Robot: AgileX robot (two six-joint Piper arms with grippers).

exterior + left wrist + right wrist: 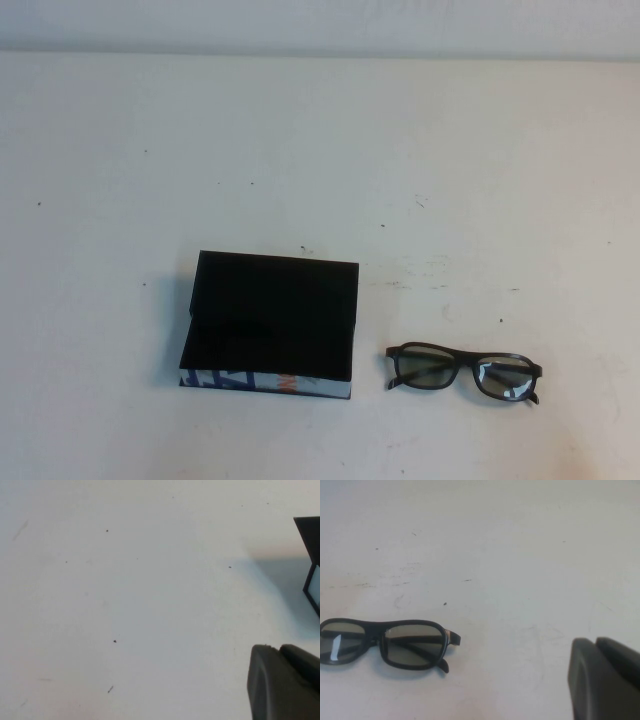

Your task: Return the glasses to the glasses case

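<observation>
High view: glasses [463,372] folded on worktop [320,150], just right of glasses case [270,325], apart from it. Case lid open, interior bare. Left tool [285,682] raised beside case's left side; right tool [605,680] near glasses, not touching. Both tools shut. Nothing grasped; pick and placement both remain.

Left end effector [285,682] – dark grey, rounded, matte plastic, right end effector [605,677] – same
</observation>
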